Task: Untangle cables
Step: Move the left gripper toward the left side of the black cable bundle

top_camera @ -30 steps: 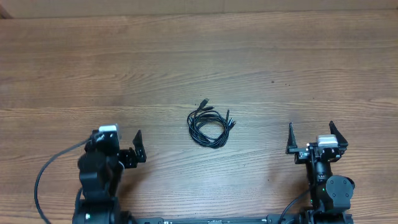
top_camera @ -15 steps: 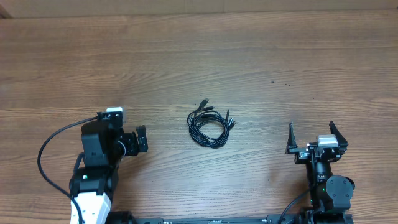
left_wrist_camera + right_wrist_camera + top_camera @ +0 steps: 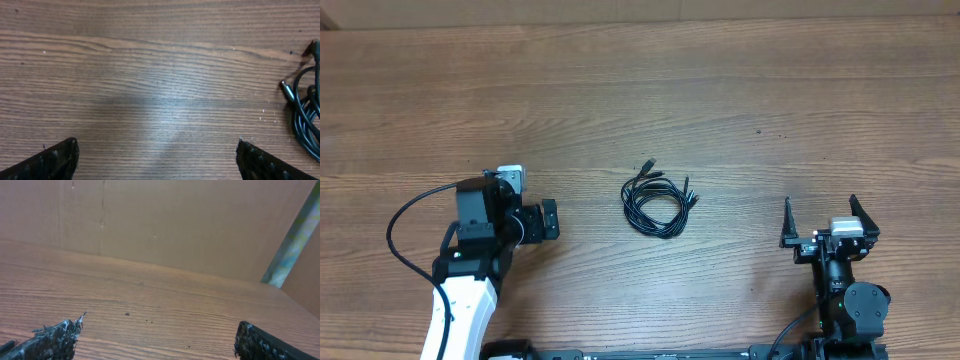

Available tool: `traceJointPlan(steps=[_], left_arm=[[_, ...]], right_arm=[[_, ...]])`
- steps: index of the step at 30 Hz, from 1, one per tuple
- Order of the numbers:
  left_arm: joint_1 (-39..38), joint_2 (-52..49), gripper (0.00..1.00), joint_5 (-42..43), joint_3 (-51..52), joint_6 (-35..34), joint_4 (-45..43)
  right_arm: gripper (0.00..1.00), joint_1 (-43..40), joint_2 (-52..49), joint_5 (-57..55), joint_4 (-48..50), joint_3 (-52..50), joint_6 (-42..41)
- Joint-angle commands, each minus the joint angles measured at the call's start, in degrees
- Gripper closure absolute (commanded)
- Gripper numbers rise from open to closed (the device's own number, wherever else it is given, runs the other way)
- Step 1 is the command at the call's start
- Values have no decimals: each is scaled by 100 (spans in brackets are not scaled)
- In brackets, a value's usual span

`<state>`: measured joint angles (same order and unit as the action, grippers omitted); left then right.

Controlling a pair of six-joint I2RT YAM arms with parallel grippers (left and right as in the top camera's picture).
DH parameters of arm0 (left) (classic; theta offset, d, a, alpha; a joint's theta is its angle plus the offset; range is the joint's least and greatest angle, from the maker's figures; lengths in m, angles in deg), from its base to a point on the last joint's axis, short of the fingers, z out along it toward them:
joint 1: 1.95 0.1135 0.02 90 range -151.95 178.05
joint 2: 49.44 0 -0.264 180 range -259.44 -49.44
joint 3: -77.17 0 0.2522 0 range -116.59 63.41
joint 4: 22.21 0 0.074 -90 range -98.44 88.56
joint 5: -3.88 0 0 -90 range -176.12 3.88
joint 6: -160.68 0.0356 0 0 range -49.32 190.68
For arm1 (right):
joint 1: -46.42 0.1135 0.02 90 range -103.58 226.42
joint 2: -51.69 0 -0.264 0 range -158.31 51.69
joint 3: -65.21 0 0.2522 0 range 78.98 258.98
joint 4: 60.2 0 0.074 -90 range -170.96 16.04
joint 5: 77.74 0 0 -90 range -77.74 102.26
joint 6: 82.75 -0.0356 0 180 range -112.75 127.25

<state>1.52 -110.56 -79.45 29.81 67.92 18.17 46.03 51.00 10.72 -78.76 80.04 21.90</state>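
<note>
Coiled cables (image 3: pixel 658 203) lie at 3 o'clock from the left jaws, the nearer pair. Left and right jaws gape wide, empty.

Cables (image 3: pixel 667 229) black — table (image 3: pixel 720 90) brown, streaked wood grain.

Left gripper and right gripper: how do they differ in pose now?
The left gripper points mostly down, beside the cables; the right gripper points straight up the table, not at them. The left wrist view shows cables at its edge; the right wrist view shows none. Both are open and empty.
</note>
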Motion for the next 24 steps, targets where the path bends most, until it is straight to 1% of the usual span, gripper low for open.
traceJointPlan(steps=[1, 7, 15, 24], left_arm=[[-13, -262, 0, 35, -295, 140, 83], [-13, -750, 0, 42, -529, 140, 214], [-33, -927, 0, 46, -673, 149, 354], [-505, -927, 0, -26, -717, 153, 315]], right_arm=[[0, -24, 52, -50, 15, -59, 4], [0, -24, 52, -50, 15, -59, 2], [0, -24, 52, -50, 15, -59, 2], [0, -24, 52, -50, 15, -59, 2]])
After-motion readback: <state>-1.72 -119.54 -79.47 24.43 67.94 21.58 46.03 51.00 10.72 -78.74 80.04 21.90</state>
